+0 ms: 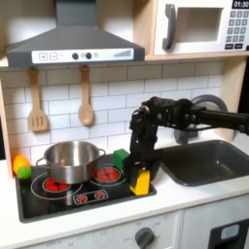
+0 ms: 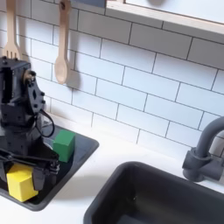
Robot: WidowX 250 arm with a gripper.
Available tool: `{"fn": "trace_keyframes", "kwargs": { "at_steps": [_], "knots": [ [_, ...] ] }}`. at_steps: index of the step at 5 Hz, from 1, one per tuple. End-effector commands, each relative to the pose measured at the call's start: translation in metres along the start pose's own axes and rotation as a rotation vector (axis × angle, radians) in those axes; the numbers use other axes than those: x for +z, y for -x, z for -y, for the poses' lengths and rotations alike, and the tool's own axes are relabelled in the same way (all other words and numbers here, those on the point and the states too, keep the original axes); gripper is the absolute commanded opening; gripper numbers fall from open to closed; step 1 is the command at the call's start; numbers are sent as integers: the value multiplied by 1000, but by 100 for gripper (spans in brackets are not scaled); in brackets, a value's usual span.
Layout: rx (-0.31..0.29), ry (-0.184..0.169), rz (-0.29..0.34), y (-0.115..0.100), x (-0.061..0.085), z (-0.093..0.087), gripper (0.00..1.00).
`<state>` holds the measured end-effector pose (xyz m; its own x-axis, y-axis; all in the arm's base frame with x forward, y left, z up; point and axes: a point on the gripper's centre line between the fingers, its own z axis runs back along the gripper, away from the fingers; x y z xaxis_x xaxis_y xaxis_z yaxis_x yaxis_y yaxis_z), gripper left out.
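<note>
A yellow block (image 1: 142, 182) (image 2: 21, 184) stands on the front right corner of the black toy stove (image 1: 58, 199) (image 2: 79, 157). My gripper (image 1: 138, 171) (image 2: 31, 168) points down right over it. One dark finger (image 2: 51, 166) shows just off the block's side in the second exterior view, so the jaws look open around the block rather than closed on it. A green block (image 1: 121, 157) (image 2: 63, 144) sits on the stove just behind the gripper.
A silver pot (image 1: 70, 160) covers the left burner, with a yellow-green toy (image 1: 19, 166) beside it. The sink (image 1: 209, 161) (image 2: 157, 197) and faucet (image 1: 208, 103) (image 2: 205, 154) lie to the right. Wooden utensils (image 1: 86, 97) (image 2: 60, 52) hang on the tiled wall.
</note>
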<state>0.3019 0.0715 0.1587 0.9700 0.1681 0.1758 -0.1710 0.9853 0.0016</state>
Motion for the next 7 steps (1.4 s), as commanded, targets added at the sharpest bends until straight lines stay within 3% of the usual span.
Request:
{"fn": "trace_keyframes", "kwargs": {
  "at_steps": [1, 4, 5, 6, 7],
  "knots": [
    [-6, -2, -19, -6, -9, 9, 0],
    [-6, -8, -10, -17, -11, 12, 0],
    [-5, -2, -12, -18, -9, 11, 66],
    [-12, -3, -13, -18, -9, 12, 100],
    [-17, 0, -21, -17, -11, 12, 100]
  ]
}}
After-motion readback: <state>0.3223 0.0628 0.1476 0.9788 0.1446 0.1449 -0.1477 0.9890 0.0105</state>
